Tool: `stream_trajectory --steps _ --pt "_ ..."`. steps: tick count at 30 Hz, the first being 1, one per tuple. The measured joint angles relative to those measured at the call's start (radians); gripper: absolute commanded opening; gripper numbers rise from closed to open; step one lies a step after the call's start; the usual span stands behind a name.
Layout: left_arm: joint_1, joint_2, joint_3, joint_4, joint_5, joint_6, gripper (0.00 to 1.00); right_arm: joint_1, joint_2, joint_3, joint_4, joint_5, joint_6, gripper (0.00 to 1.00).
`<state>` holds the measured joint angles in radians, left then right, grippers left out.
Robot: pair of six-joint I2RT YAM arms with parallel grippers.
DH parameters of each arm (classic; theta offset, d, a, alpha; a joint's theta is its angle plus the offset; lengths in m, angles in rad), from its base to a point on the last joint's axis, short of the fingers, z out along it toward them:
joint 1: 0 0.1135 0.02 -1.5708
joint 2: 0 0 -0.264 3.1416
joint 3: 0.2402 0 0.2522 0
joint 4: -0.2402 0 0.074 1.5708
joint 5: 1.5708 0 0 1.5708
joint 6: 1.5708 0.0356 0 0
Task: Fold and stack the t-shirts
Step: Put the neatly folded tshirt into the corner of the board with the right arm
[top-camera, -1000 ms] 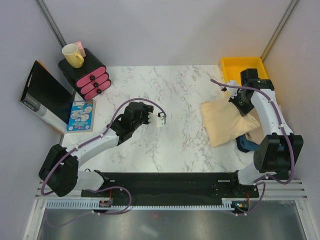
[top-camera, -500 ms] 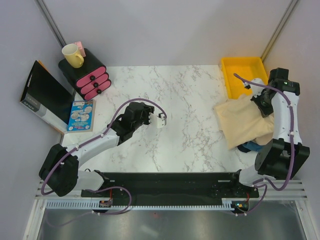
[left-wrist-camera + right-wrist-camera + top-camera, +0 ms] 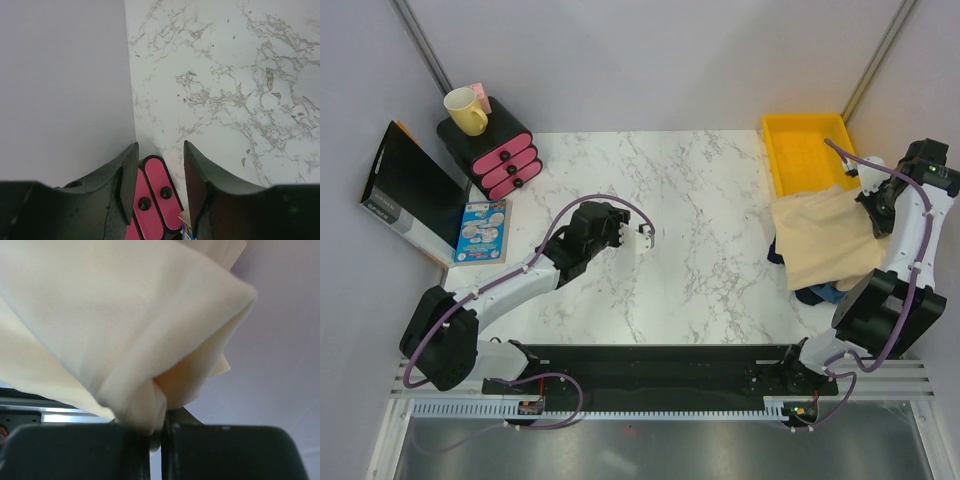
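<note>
**Shirt swung right toward the tray**

Within the last second the right gripper [image 3: 872, 198] carried the shirt [image 3: 825, 242] from right of mid-table out to the table's right edge. The cloth trailed left of and below the jaws and lay over the near end of the tray [image 3: 773, 158]. In the wrist view the right gripper [image 3: 156, 432] was clamped on a bunched fold of the shirt [image 3: 115, 315], which billowed straight ahead of the jaws.

This looked like a carry toward a stacking spot, with the shirt not yet set down.

The left gripper [image 3: 642, 240] had not moved. Its jaws stood apart with nothing between them.

The box [image 3: 395, 190] and booklet [image 3: 480, 230], far left of those jaws, bore print too small to read.
</note>
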<state>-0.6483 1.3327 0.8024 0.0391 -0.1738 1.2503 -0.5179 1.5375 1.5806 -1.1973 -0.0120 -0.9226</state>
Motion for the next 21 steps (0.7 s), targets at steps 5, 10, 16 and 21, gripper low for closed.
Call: stream_trajectory --steps 5,10,16,21 --pt "0.0 0.0 0.011 0.0 0.0 0.0 0.49 -0.07 0.043 0.038 0.003 -0.013 -0.028 0.0" --pt "-0.006 0.008 0.025 0.0 0.0 0.0 0.49 -0.14 0.096 0.067 0.015 -0.013 -0.05 0.0" --pt "-0.014 0.021 0.033 0.0 0.0 0.0 0.49 -0.159 0.134 0.076 0.042 -0.008 -0.067 0.0" --pt "-0.017 0.023 0.04 0.0 -0.001 0.0 0.49 -0.167 0.168 0.076 0.079 0.013 -0.069 0.0"
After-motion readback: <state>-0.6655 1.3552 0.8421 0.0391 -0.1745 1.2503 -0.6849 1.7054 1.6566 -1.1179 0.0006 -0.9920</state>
